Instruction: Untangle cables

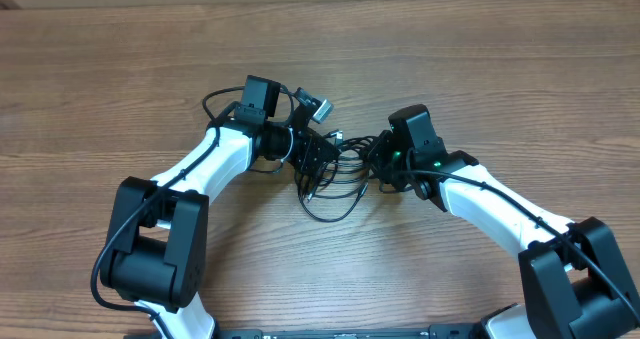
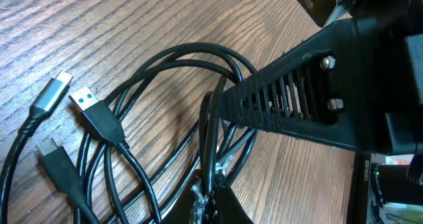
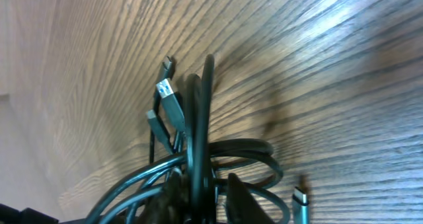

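Note:
A tangle of thin black cables (image 1: 335, 174) lies on the wooden table between my two grippers. My left gripper (image 1: 318, 151) is shut on a strand at the tangle's left side; in the left wrist view the fingers (image 2: 215, 194) pinch one cable (image 2: 210, 128). Loose plug ends lie at left there: a silver-tipped one (image 2: 54, 92), a blue USB plug (image 2: 99, 115) and a black one (image 2: 56, 159). My right gripper (image 1: 383, 164) is part open at cable loops at the tangle's right; its fingers (image 3: 210, 197) are around an upright loop (image 3: 201, 112).
The wooden table (image 1: 480, 69) stretches around the tangle. My right arm's finger (image 2: 291, 98) crosses the left wrist view diagonally. A silver plug (image 3: 301, 201) lies at lower right in the right wrist view. The arms' bases stand at the front edge.

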